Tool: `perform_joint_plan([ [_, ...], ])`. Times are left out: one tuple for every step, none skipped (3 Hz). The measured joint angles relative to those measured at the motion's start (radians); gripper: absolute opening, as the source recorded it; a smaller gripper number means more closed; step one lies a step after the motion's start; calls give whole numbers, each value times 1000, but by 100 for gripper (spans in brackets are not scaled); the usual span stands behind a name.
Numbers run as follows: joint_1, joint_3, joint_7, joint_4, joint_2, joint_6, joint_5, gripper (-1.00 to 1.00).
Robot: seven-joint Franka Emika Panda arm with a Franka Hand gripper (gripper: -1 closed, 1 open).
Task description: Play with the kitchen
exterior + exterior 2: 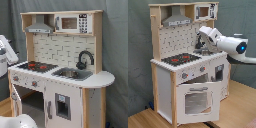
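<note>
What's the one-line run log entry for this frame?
scene: tall white and light-wood toy kitchen | arm: white arm in front of the kitchen | oven door: ajar | hand: not discernible

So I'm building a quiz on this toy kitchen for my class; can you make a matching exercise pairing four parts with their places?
Parts:
1. hob
2. faucet
3. hood
4. microwave

Places:
A. top shelf, beside the hood
B. at the sink
C. countertop, under the hood
D. up high, above the hob

Pairs: 1-C, 2-B, 3-D, 4-A
</note>
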Motion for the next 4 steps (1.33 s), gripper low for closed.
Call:
perform_joint_plan([
  [-1,0,-88,-14,64,-12,0,100],
  [0,4,-165,-45,132,-47,0,100],
  [14,39,-204,-61,205,-103,0,100],
  [44,74,-212,-61,255,-189,0,100],
])
